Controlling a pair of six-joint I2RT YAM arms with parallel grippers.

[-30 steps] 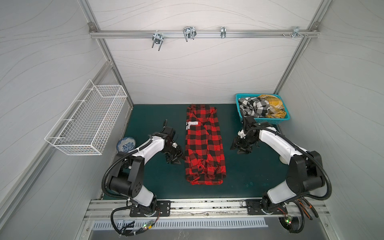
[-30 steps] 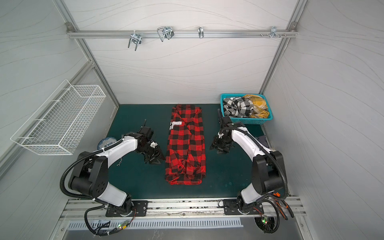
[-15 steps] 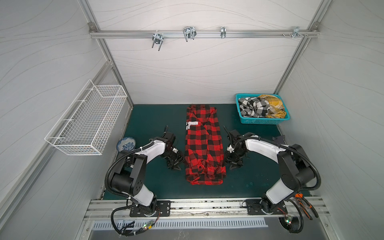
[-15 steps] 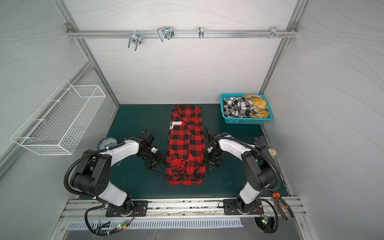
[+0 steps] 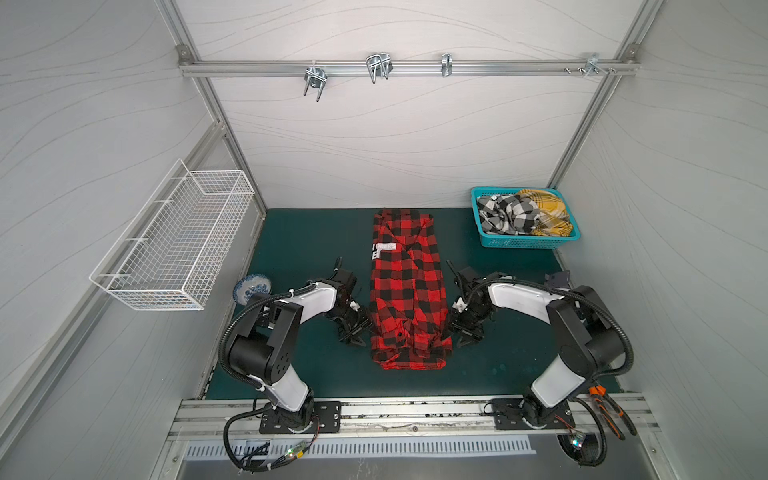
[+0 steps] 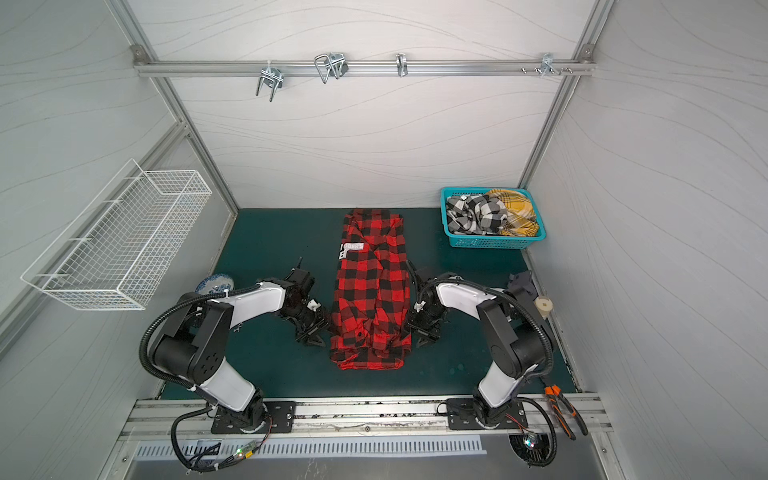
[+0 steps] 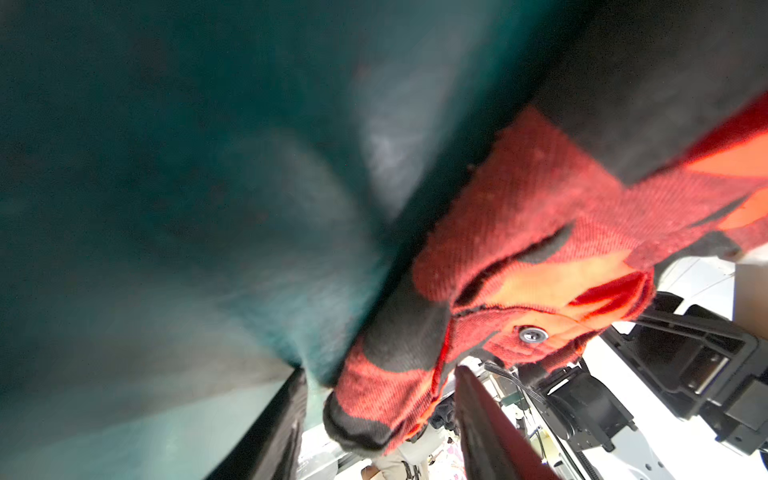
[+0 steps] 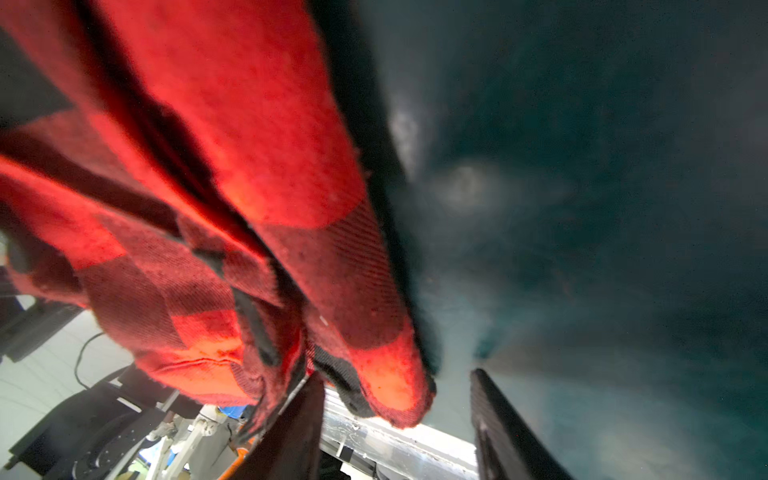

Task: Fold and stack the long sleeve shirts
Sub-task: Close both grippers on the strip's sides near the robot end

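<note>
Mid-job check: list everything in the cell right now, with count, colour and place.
red-and-black shirt: 1, red and black check, white letters, folded long at mat centre
black-and-white shirt: 1, crumpled in plastic basket
yellow plaid shirt: 1, mustard, same basket
plastic basket: 1, teal, mat's back right corner
wire basket: 1, white, left wall
dish: 1, blue and white, mat's left edge
pliers: 1, orange and black, front rail, right
hooks: at least 3, silver, back rail
cream spool: 1, mat's right edge
mat: 1, dark green
left gripper: black, open, fingers either side of shirt's left edge
right gripper: black, open, fingers either side of shirt's right edge
</note>
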